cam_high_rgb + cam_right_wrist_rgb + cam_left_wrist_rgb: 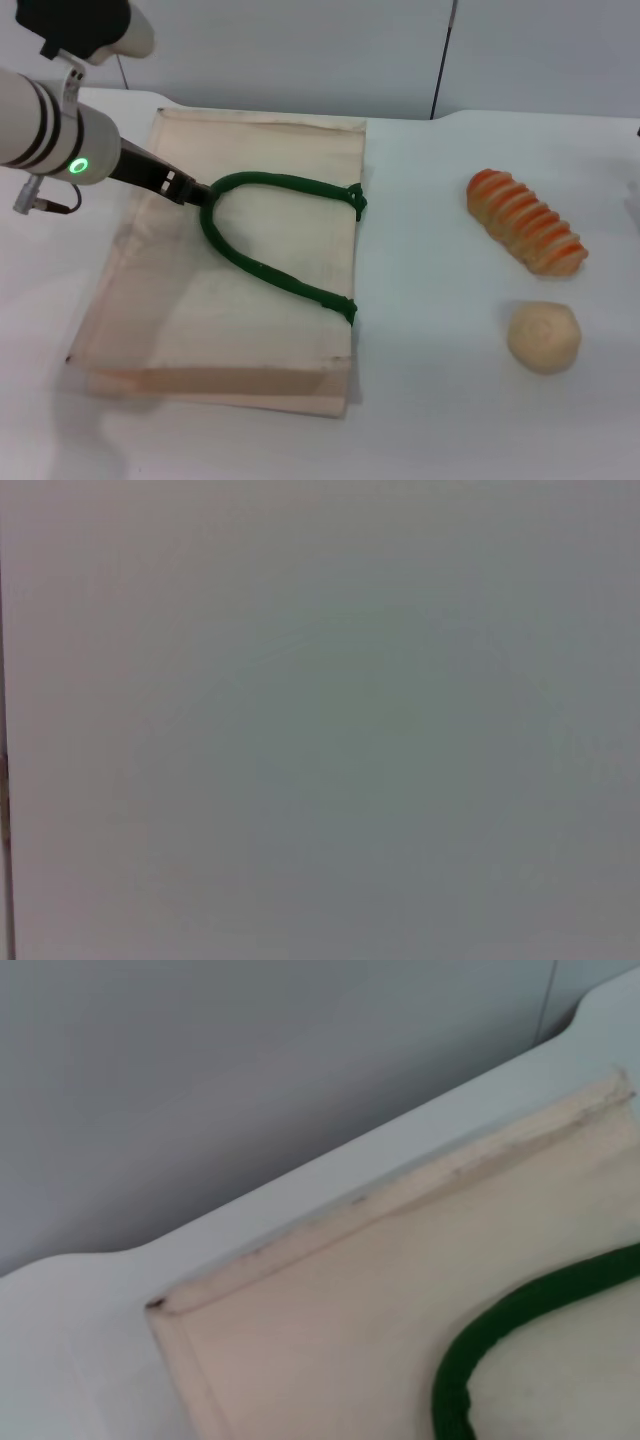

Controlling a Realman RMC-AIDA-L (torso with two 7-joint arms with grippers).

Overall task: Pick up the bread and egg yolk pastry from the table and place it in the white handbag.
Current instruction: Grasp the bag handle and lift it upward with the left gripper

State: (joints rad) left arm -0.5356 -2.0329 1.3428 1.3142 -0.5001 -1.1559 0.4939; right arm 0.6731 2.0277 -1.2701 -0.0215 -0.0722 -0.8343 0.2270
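- The egg yolk pastry [543, 337] lies nearest the camera in the head view, at the lower right of the frame, a pale round ball resting on the white surface [440, 420] by itself.
- Just beyond it, toward the upper right, the bread [526, 222] lies on the same surface, its orange and cream ridges running diagonally; it is near the pastry but not touching it.
- The white handbag [270, 330] lies flat across the centre-left of the head frame, well apart from both foods. One dark green handle [262, 268] loops over its upper face, and nothing can be seen inside the bag.
- The left tool [188, 191] sits at the upper left of the head frame, its dark tip at the bend of the green handle. Whether it is clenched on the handle or merely touching it, I cannot tell.
- Only the head view shows the two foods and the left arm with its green light [78, 166].
- The left wrist view shows a bag corner [160, 1305] and seam close up, a curve of green handle at lower right, a strip of white surface, and a grey wall [250, 1070] behind.
- The right wrist view shows only plain grey; the right tool does not appear anywhere, so its state is unknown.
- Farthest back in the head view, the grey wall rises behind the surface's rear edge, with a dark vertical line [443, 60] at upper right.
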